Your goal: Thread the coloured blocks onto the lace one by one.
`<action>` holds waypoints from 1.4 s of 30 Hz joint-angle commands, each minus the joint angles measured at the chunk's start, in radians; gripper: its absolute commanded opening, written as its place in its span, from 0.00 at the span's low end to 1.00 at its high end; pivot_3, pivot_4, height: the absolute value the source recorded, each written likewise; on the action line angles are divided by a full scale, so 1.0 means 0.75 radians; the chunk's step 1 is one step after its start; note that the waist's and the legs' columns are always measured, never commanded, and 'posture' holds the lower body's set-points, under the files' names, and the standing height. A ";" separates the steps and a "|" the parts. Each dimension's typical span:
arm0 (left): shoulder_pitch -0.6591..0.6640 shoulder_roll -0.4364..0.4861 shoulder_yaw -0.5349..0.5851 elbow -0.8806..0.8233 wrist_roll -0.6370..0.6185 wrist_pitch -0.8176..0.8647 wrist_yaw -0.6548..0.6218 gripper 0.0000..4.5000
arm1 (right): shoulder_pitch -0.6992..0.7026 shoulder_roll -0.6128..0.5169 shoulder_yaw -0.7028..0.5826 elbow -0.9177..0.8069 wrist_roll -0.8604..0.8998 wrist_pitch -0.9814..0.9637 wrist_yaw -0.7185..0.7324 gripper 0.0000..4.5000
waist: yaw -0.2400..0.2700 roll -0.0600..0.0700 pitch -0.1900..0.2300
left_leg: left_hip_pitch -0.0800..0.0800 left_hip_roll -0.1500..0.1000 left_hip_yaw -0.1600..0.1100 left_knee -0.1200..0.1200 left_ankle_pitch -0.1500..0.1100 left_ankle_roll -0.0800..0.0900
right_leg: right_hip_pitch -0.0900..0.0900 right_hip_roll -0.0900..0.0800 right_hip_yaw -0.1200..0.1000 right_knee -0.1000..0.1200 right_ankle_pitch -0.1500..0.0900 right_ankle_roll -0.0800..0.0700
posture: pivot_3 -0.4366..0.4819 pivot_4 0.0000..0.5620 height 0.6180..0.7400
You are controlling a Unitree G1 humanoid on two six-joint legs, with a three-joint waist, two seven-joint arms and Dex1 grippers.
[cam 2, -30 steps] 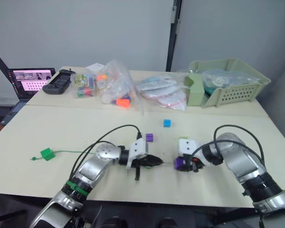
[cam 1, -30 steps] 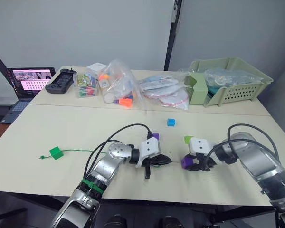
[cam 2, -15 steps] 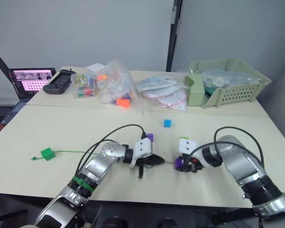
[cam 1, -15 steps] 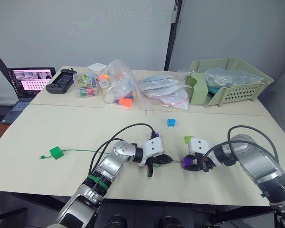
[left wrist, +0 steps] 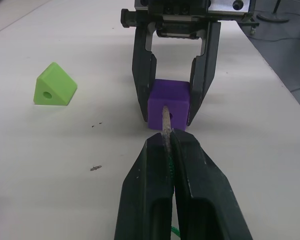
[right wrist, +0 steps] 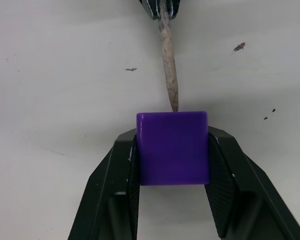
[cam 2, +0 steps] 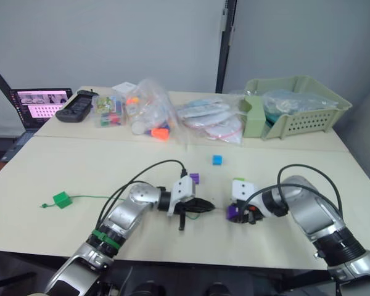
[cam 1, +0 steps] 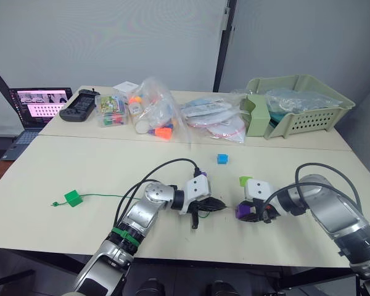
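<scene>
My right gripper (right wrist: 172,137) is shut on a purple block (right wrist: 172,147), held just above the table near the front (cam 1: 242,211). Facing it, my left gripper (left wrist: 168,140) is shut on the lace's stiff grey tip (left wrist: 165,120), whose point touches the hole in the block's face. The green lace (cam 1: 102,196) trails left across the table to a dark green block (cam 1: 73,198). A lime green block (left wrist: 55,85) lies just behind the right gripper. A second purple block (cam 2: 195,178) sits behind the left wrist, and a blue block (cam 1: 222,159) lies farther back.
Along the back of the table (cam 1: 61,166) stand clear bags with orange toys (cam 1: 157,117), a small clear box (cam 1: 111,110), a black controller (cam 1: 79,105) and a green basket (cam 1: 296,102). A laptop (cam 1: 37,105) stands at the far left. Black cables loop over both forearms.
My left gripper has barely moved the lace's tip, which was already close to the purple block. The right gripper has barely moved.
</scene>
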 commanded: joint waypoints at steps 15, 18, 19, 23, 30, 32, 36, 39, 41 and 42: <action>-0.041 -0.060 -0.031 0.025 0.024 -0.023 0.001 0.00 | -0.013 -0.002 -0.026 -0.061 0.019 0.020 -0.011 0.27 | 0.000 0.000 0.000 | 0.000 0.000 0.000 0.000 0.000 0.000 | 0.000 0.000 0.000 0.000 0.000 0.000 | 0.48 0.27 0.94; -0.041 -0.073 -0.033 0.033 0.023 -0.023 0.001 0.00 | -0.011 0.002 -0.025 -0.076 0.027 0.036 -0.014 0.27 | 0.000 0.000 0.000 | 0.000 0.000 0.000 0.000 0.000 0.000 | 0.000 0.000 0.000 0.000 0.000 0.000 | 0.48 0.27 0.94; -0.045 -0.082 -0.034 0.045 0.025 -0.027 0.006 0.00 | -0.010 0.003 -0.025 -0.080 0.030 0.041 -0.015 0.27 | 0.000 0.000 0.000 | 0.000 0.000 0.000 0.000 0.000 0.000 | 0.000 0.000 0.000 0.000 0.000 0.000 | 0.48 0.27 0.94; -0.070 -0.126 -0.047 0.129 0.060 -0.067 0.042 0.00 | -0.008 0.004 -0.029 -0.085 0.035 0.052 -0.020 0.27 | 0.002 0.000 0.000 | 0.000 0.000 0.000 0.000 0.000 0.000 | 0.000 0.000 0.000 0.000 0.000 0.000 | 0.48 0.27 0.94; -0.109 -0.209 -0.043 0.214 0.055 -0.086 0.034 0.16 | 0.004 0.006 -0.037 -0.101 0.044 0.074 -0.037 0.27 | 0.001 0.000 0.000 | 0.000 0.000 0.000 0.000 0.000 0.000 | 0.000 0.000 0.000 0.000 0.000 0.000 | 0.48 0.27 0.94; -0.107 -0.211 -0.040 0.207 0.051 -0.077 0.026 0.30 | 0.010 0.006 -0.039 -0.105 0.045 0.079 -0.040 0.27 | 0.000 0.000 0.000 | 0.000 0.000 -0.001 0.000 0.000 0.000 | 0.000 0.000 0.000 0.000 0.000 0.000 | 0.48 0.27 0.94; -0.101 -0.187 -0.036 0.191 0.067 -0.068 0.021 0.60 | 0.018 0.005 -0.040 -0.111 0.045 0.082 -0.046 0.27 | 0.000 0.000 0.000 | 0.000 0.000 -0.001 0.000 0.000 0.000 | 0.000 0.000 0.000 0.000 0.000 0.000 | 0.48 0.27 0.94; -0.099 -0.121 -0.042 0.156 0.077 -0.030 -0.024 0.79 | 0.019 0.007 -0.039 -0.104 0.041 0.078 -0.047 0.27 | -0.001 0.000 0.000 | 0.000 0.000 -0.001 0.000 0.000 0.000 | 0.000 0.000 0.000 0.000 0.000 0.000 | 0.48 0.27 0.94; -0.098 -0.089 -0.046 0.148 0.089 -0.033 -0.029 0.81 | 0.014 0.012 -0.035 -0.097 0.037 0.074 -0.049 0.27 | -0.003 0.000 0.000 | 0.000 0.000 -0.001 0.000 0.000 0.000 | 0.000 0.000 0.000 0.000 0.000 0.000 | 0.48 0.27 0.94; -0.096 -0.075 -0.050 0.146 0.098 -0.039 -0.030 0.81 | 0.010 0.016 -0.032 -0.093 0.035 0.073 -0.050 0.27 | -0.004 0.000 0.000 | 0.000 0.000 -0.001 0.000 0.000 0.000 | 0.000 0.001 0.000 0.000 0.000 0.000 | 0.48 0.27 0.94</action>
